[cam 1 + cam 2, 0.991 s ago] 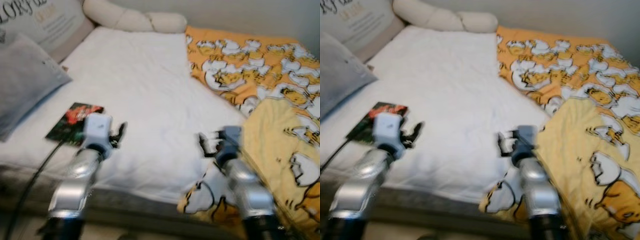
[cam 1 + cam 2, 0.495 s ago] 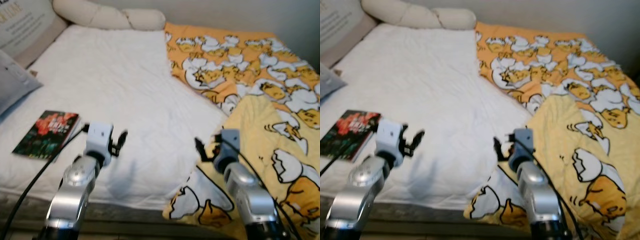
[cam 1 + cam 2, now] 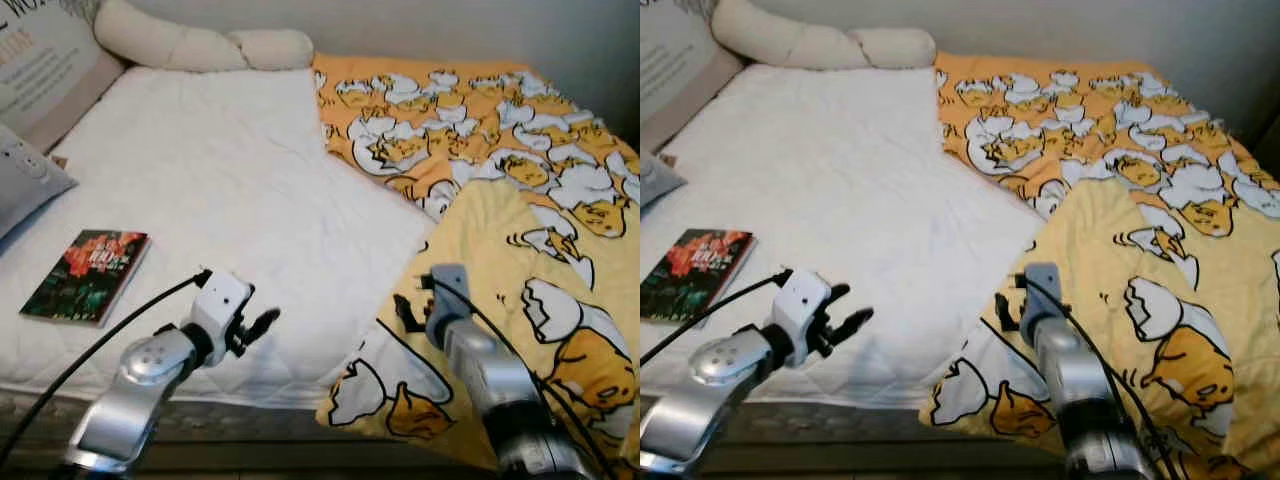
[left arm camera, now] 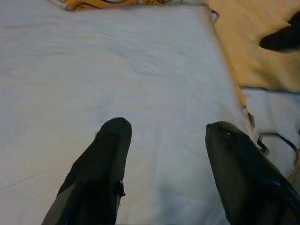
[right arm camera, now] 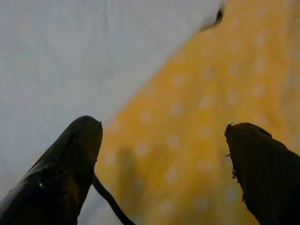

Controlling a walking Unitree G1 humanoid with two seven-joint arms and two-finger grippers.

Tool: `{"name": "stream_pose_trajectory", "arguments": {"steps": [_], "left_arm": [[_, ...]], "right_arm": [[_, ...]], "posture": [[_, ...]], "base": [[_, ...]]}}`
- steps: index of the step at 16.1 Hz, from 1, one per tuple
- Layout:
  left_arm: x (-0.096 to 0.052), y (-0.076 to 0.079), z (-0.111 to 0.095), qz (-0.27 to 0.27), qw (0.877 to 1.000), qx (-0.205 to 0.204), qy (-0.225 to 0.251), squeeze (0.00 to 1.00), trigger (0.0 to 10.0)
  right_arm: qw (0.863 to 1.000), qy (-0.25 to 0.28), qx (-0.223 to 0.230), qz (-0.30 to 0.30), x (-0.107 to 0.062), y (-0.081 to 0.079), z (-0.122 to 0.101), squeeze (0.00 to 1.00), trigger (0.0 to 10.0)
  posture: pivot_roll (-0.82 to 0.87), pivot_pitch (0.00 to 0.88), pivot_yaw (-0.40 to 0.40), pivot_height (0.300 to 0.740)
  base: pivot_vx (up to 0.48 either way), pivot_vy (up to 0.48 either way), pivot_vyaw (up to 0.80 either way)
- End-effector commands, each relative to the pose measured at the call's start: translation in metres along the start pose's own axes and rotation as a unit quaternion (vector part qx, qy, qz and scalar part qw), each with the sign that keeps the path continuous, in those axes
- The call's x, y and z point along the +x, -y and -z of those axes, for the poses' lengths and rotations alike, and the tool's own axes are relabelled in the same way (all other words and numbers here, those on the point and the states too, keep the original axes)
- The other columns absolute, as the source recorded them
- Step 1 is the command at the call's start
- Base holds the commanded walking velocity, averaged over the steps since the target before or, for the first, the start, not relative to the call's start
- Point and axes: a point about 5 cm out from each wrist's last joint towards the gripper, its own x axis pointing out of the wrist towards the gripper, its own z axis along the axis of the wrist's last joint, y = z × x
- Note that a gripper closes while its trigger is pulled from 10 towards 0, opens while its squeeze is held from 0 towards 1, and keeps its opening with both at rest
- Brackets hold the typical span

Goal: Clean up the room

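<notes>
Blanket (image 3: 520,210), yellow egg-print, lies rumpled across bed (image 3: 230,190).

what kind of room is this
Most likely a bedroom: a bed with a white sheet, a yellow cartoon-print duvet, pillows along the wall, and a book lying on the sheet.

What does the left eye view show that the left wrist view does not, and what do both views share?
The left eye view shows the dark paperback book with red flowers lying flat on the bed, the long cream bolster pillow at the head, and the right gripper over the quilt's turned-back edge. The left wrist view shows, close up, the left gripper with its fingers spread apart above the sheet. Both views share the white quilted mattress sheet and the orange cartoon-print quilt.
</notes>
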Motion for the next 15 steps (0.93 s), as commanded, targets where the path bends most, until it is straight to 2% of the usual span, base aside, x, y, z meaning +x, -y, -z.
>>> {"name": "stream_pose_trajectory", "arguments": {"steps": [1,3,4,6,9,15], "left_arm": [[-0.003,0.004,-0.004,0.050,0.999,0.014,-0.008,0.00,10.0],[-0.008,0.006,-0.003,0.080,0.996,0.021,-0.023,0.00,10.0],[-0.011,0.006,-0.003,0.090,0.995,0.024,-0.030,0.00,10.0],[-0.015,0.006,-0.001,0.093,0.995,0.022,-0.037,0.00,10.0],[-0.022,0.007,0.000,0.097,0.994,0.016,-0.049,0.00,10.0],[-0.026,0.009,0.000,0.100,0.993,0.014,-0.058,0.00,10.0]], "right_arm": [[1.000,-0.026,0.002,-0.006,0.007,0.000,0.003,0.00,10.0],[0.998,-0.057,-0.013,-0.009,0.012,-0.002,0.010,0.00,10.0],[0.997,-0.075,-0.028,-0.010,0.014,-0.003,0.016,0.00,8.2],[0.996,-0.090,-0.025,-0.010,0.014,-0.004,0.023,0.00,0.0],[0.991,-0.124,-0.043,-0.001,0.013,-0.002,0.042,0.00,0.0],[0.990,-0.137,-0.017,0.007,0.011,0.000,0.054,0.00,0.0]], "posture": [[0.12,0.000,0.000,0.740],[0.14,0.000,-0.004,0.740],[0.15,0.000,-0.005,0.740],[0.16,0.000,-0.010,0.740],[0.19,0.000,-0.020,0.740],[0.20,0.000,-0.012,0.740]], "base": [[0.000,0.000,0.00],[0.000,0.000,0.00],[0.000,0.000,0.00],[0.000,0.000,0.00],[0.000,0.000,0.00],[0.000,0.000,0.00]]}}
